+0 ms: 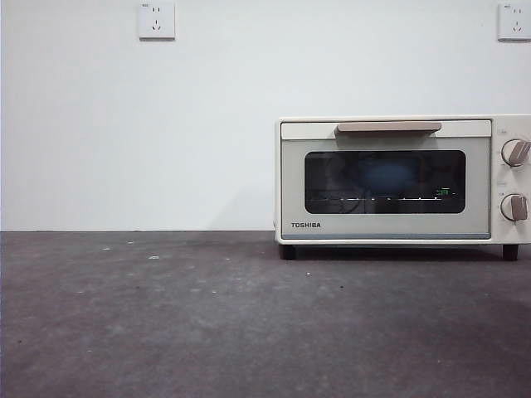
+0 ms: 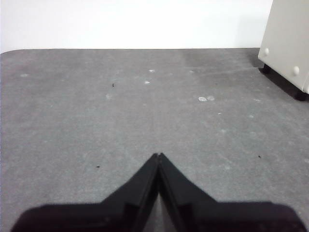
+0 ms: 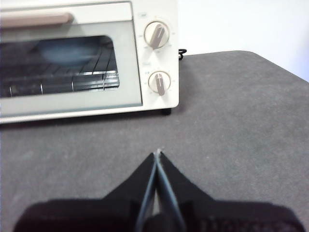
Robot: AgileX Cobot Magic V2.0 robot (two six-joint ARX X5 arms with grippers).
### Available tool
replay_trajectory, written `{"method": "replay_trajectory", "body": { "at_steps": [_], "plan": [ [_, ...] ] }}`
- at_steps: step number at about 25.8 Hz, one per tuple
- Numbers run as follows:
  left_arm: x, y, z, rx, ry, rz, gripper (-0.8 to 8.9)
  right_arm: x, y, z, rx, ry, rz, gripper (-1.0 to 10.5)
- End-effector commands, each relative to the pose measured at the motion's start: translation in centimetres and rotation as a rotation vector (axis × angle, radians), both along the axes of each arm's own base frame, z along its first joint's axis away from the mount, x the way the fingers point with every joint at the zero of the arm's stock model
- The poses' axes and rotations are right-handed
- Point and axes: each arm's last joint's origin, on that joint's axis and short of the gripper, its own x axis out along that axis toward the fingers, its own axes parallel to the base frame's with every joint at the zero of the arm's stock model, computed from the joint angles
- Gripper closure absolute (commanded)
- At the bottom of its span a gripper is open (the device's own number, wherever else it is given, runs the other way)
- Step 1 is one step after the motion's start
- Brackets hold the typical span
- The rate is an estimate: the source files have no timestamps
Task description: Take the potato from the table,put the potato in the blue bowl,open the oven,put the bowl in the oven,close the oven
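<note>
The cream-white Toshiba oven (image 1: 390, 178) stands at the right of the table (image 1: 166, 315) with its dark glass door shut and the beige bar handle (image 1: 388, 127) across the top. Behind the glass a blue bowl (image 1: 388, 174) shows dimly on the rack, and it appears again as a bowl (image 3: 65, 50) in the right wrist view. The potato is hidden. My right gripper (image 3: 157, 153) is shut and empty, above the table in front of the oven's knob side. My left gripper (image 2: 158, 155) is shut over bare table, with the oven's corner (image 2: 287, 43) off to one side.
Two knobs (image 1: 515, 152) sit on the oven's right panel. A white wall with power sockets (image 1: 157, 20) backs the table. Pale specks (image 2: 206, 98) dot the dark grey surface.
</note>
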Motion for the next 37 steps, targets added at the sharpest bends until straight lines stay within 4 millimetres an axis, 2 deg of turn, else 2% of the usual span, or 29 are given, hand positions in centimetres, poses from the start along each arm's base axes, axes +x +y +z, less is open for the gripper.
{"method": "replay_trajectory", "body": {
  "at_steps": [1, 10, 37],
  "plan": [
    [0.06, 0.02, -0.27, 0.010, 0.003, -0.003, 8.18, 0.03, 0.00, -0.25, -0.061, 0.012, 0.009, 9.5],
    [0.07, 0.02, -0.29, 0.010, 0.005, -0.003, 8.18, -0.02, 0.10, -0.62, -0.111, 0.055, 0.055, 9.5],
    [0.07, 0.02, -0.29, 0.010, 0.005, -0.003, 8.17, -0.01, 0.10, -0.60, -0.110, 0.054, 0.054, 9.5]
  ]
}}
